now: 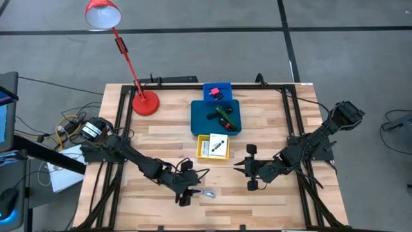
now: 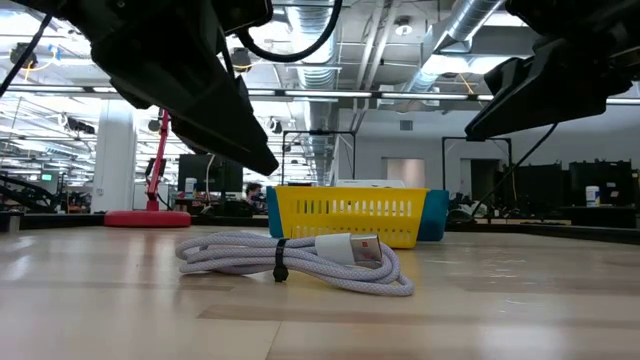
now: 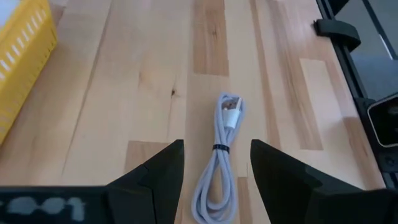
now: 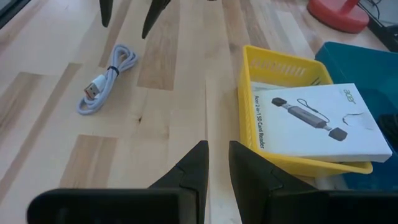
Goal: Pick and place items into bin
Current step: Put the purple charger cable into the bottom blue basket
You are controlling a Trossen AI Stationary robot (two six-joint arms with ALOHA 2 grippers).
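Nearest the front edge of the pale wooden plank table [image 1: 257, 200] lies a coiled pale lilac-white cable [image 3: 219, 158], bundled with a dark tie around its middle and ending in a flat USB plug. It rests flat on the wood, touching nothing else. The left gripper [image 3: 216, 163] hangs directly over it with its two dark fingers spread wide, one on each side of the coil; from the low view the gripper sits above the cable rather than gripping it.

A little farther in and toward the right side, the right gripper [image 4: 217, 163] hovers above bare wood, its fingers drawn close with only a narrow gap between them and nothing held. It points left across the table, well apart from the cable.

Beyond both grippers, near the middle of the table, stands a small yellow slotted plastic basket [image 4: 249, 87]. A flat white printed box [image 4: 317, 121] showing a dark stick-shaped gadget lies across its top, tilted and overhanging the rim. Touching the basket's far side is a blue rectangular plastic bin [image 1: 198, 119] holding a green-and-black stick [image 1: 225, 115] and other dark pieces too small to make out. Behind that sits a smaller blue box [image 1: 224, 86] with a pink-red piece [image 1: 214, 93] in it.

At the far left corner stands a red desk lamp [image 1: 145, 103] with a round base and a slanted stem.
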